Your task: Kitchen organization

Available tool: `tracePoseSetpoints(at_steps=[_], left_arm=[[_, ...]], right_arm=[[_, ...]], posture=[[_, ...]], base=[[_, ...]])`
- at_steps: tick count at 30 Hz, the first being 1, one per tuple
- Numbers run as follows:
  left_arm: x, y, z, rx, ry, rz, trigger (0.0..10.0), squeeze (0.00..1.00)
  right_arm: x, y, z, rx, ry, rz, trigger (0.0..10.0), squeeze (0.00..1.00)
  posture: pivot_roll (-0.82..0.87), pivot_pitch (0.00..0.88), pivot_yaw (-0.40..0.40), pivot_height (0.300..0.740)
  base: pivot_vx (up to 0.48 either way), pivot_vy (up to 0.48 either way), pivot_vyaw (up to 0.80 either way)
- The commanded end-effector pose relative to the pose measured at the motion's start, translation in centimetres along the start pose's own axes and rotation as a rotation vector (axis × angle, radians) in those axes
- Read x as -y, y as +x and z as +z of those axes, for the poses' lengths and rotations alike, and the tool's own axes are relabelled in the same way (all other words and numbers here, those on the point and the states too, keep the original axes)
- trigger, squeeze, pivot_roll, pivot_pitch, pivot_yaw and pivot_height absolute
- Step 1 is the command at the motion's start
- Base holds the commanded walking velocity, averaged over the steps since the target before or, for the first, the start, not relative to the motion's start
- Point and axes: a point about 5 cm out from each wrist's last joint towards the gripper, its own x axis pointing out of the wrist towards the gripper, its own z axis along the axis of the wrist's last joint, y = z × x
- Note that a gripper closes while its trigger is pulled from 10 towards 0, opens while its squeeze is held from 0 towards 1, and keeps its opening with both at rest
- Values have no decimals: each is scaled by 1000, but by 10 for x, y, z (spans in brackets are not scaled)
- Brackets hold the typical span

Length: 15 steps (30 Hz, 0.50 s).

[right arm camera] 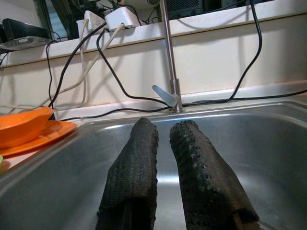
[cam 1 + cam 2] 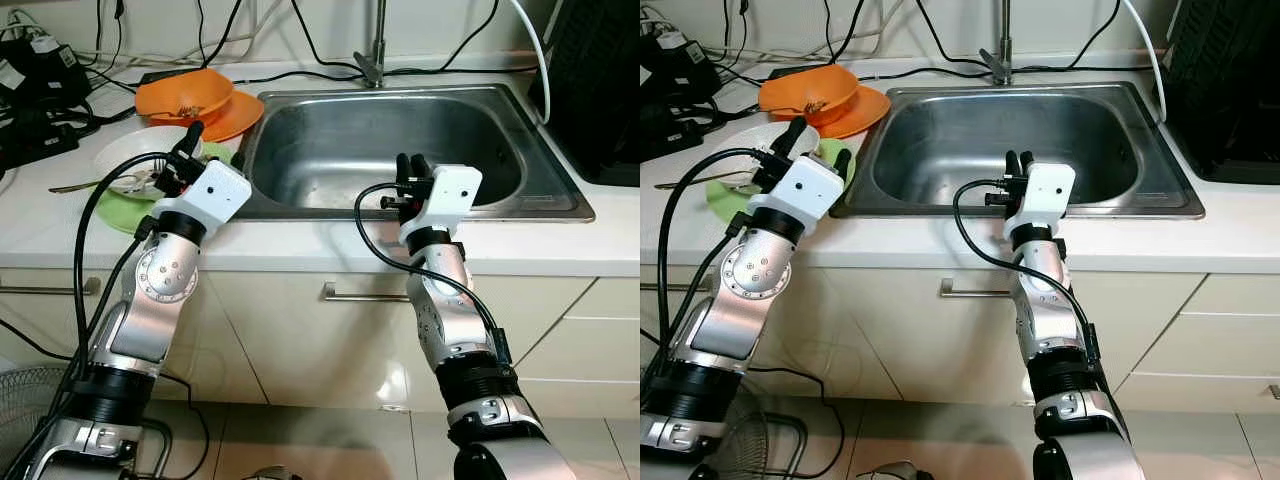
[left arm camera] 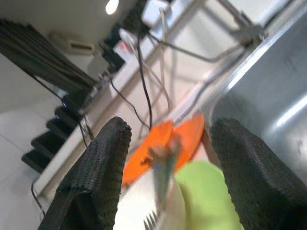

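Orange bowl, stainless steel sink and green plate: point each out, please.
Orange bowl point(image 2: 185, 95), left eye view, on its inner wall.
Stainless steel sink point(image 2: 340, 135), left eye view, on its bare back wall.
Green plate point(image 2: 724, 200), right eye view, on its exposed near rim.

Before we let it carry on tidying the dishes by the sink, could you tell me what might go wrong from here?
1. The left hand, open, hovers over the white bowl, which holds a fork; a clumsy grasp could flick the fork off.
2. The dishes overlap beside the orange bowl; pulling one may shift the others.
3. Cables trail across the counter behind the dishes and could snag the left arm.
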Motion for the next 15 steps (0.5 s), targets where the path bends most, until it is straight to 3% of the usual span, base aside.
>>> tracePoseSetpoints(at_steps=[1,8,15], left_arm=[[0,2,-5,-34,24,-9,10000,0],[11,8,-5,-53,34,-50,10000,0],[12,16,-2,-49,32,-22,10000,0]], right_arm=[[-3,-2,-2,-5,14,13,10000,0],[-5,-2,-3,-7,19,18,10000,0],[-5,-1,-2,-5,20,17,10000,0]], posture=[[138,8,102,740],[138,3,104,740],[132,9,100,740]], base=[[0,0,0],[0,0,0],[0,0,0]])
